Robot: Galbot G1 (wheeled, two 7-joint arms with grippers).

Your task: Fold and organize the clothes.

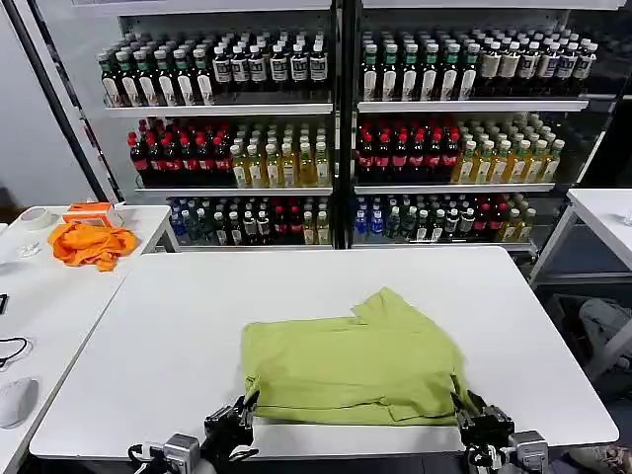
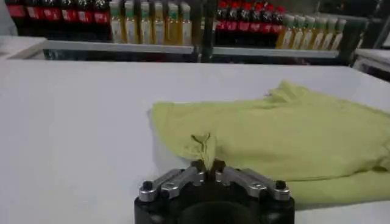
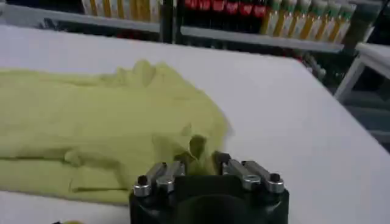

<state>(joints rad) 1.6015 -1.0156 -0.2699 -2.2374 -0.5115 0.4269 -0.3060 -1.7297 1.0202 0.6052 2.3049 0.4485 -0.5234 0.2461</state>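
**Both near corners pinched**

I see the lime T-shirt (image 1: 355,363) folded on the white worktop (image 1: 168,336), toward its near edge. My left gripper (image 1: 240,413) clamps the shirt's near-left corner; my right gripper (image 1: 472,413) clamps its near-right corner.

The left gripper (image 1: 245,407) sits at the near left corner of the T-shirt (image 1: 355,360), its fingers pinched together on a small tuft of the cloth. The right gripper (image 1: 462,407) sits at the shirt's near right corner, its fingers likewise closed on a fold of the fabric edge.
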